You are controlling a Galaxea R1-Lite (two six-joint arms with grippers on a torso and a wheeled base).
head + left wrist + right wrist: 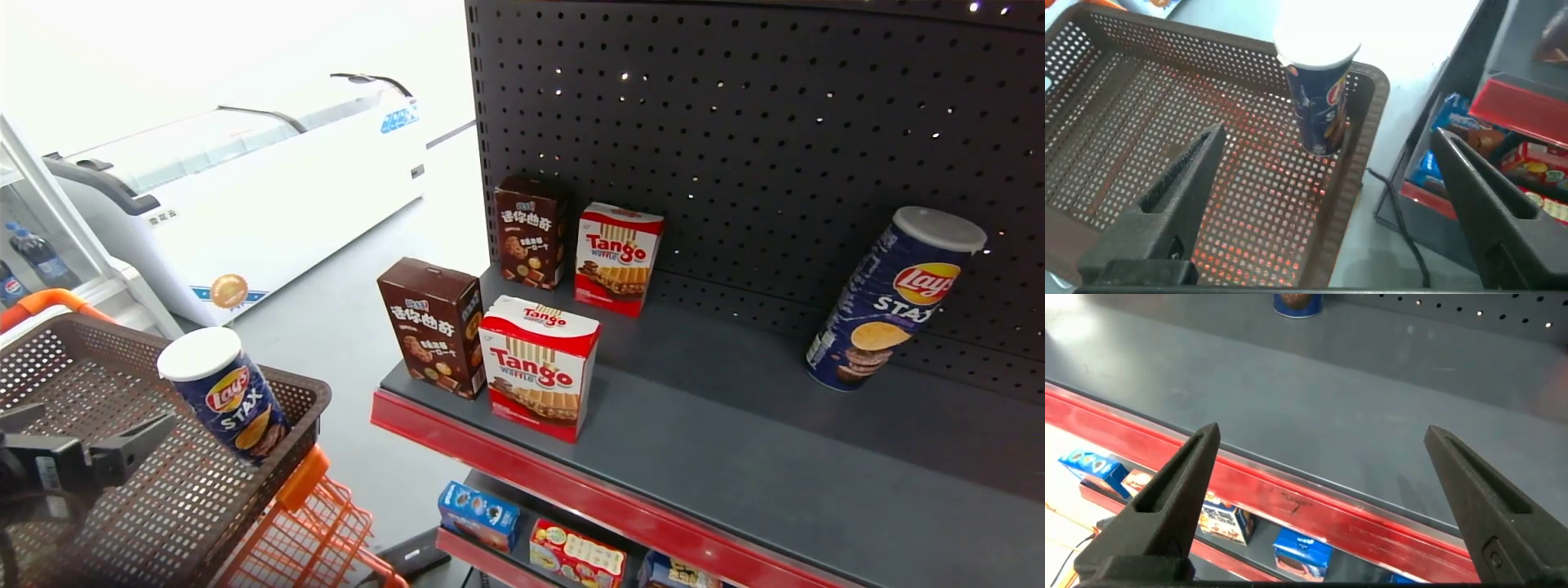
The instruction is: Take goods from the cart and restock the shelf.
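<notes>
Jaws on both arms are spread wide with nothing in them, so right now I'm carrying zero stock. Left jaws hang over the brown basket (1143,122) sitting on the orange cart (326,523). In that basket is a blue chips can (1319,98) with a white lid, standing in the corner closest to the shelf, ahead of my left jaws and not touching them. That one is my job yet to do. Right jaws hover above the front of the shelf (1372,416), roughly over its red edge (1290,498), with just bare grey board under them. Further in on the shelf's left end there's a brown cookie box (433,327) right beside a red wafer box (539,367) at the front, and a second pair of the same, back brown box (531,233) and back wafer box (616,257), against the pegboard (775,122). Way over on the right, near the pegboard, stands a matching shelf can (894,298). It looks tilted from my head camera, can't tell if it's actually leaning. So my read: one can shelved, one to go, call it about halfway on the cans, with a big open stretch between the wafer boxes and the shelf can to fill. No clue whether the boxes came off the cart. Next up is probably grabbing the basket can with my left jaws.
</notes>
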